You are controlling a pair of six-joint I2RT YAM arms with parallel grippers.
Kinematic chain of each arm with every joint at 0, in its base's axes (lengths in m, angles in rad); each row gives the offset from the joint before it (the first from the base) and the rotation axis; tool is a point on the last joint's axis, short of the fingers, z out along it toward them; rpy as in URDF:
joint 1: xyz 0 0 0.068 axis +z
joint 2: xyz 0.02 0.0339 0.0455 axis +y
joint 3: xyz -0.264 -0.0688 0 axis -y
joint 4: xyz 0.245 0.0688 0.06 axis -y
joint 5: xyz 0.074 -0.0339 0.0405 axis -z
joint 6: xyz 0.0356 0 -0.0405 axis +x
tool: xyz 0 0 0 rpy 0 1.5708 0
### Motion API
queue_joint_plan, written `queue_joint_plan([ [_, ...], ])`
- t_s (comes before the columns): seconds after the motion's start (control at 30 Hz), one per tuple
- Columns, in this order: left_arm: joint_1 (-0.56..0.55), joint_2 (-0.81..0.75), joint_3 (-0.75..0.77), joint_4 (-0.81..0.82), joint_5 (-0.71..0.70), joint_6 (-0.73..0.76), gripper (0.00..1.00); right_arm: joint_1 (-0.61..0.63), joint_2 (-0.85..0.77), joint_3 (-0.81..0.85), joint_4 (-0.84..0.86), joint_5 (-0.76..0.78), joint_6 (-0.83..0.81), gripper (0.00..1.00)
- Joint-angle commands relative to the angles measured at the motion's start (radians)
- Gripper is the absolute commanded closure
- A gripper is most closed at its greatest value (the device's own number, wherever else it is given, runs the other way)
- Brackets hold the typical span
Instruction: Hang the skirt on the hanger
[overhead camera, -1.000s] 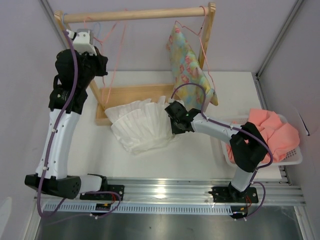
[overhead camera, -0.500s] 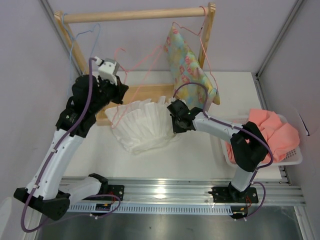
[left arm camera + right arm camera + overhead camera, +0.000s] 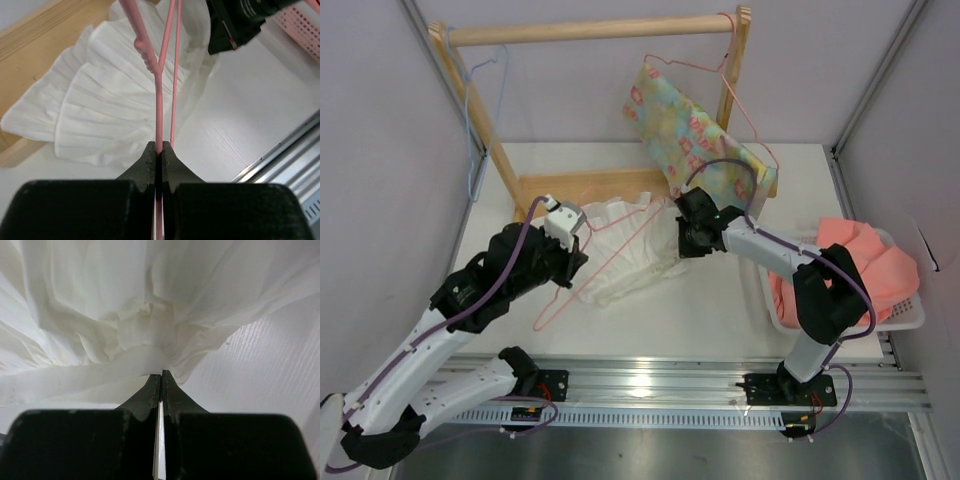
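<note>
One skirt: the white, finely pleated thin-fabric skirt point(image 3: 620, 255) lies spread on the bench point(image 3: 720, 310) just in front of the wooden clothes rack point(image 3: 590, 28), its ruffled edge touching the rack's base board.
Three hangers: one thin pink triangular wire hanger point(image 3: 145, 50) is off the rack and is held slanting above the skirt. A second pink wire hanger point(image 3: 692, 68) hangs at the right end of the rack's rail. One light blue wire hanger point(image 3: 469, 130) hangs at the rail's left end.
Two other cloths: one pastel floral garment point(image 3: 695, 140) hangs on the second pink wire hanger under the rail. One salmon-pink cloth point(image 3: 865, 265) sits in a white basket point(image 3: 905, 318), well to the right of the rack.
Left end effector point(image 3: 159, 149): pinched tight on the pink wire, a short way from its twisted joint, in front of the rack's left post.
Right end effector point(image 3: 161, 376): fingers closed on a gathered fold of the skirt, in front of the rack's right post.
Done: the hanger is off the rack, and each arm grips its piece.
Left: the skirt is not yet on the hanger. The wire is still in the air above the fabric. The skirt has still to be draped or threaded over the hanger.
Progress: roughly the early middle, by my judgement.
</note>
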Motion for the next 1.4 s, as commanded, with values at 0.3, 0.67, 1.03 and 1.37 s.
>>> queue_joint_plan([
  [0.3, -0.155, -0.044, -0.065, -0.126, -0.018, -0.056, 1.00, -0.092, 0.026, 0.161, -0.073, -0.024, -0.037, 1.00],
  [0.67, -0.193, 0.060, -0.104, -0.041, -0.015, -0.029, 1.00, -0.006, 0.006, 0.139, -0.090, 0.039, -0.049, 1.00],
  [1.03, -0.196, 0.143, -0.076, -0.021, -0.116, 0.001, 1.00, 0.063, -0.032, 0.087, -0.115, 0.097, -0.071, 1.00],
  [1.37, -0.196, 0.102, -0.039, -0.054, -0.084, 0.011, 1.00, 0.065, -0.034, 0.056, -0.107, 0.123, -0.077, 1.00],
])
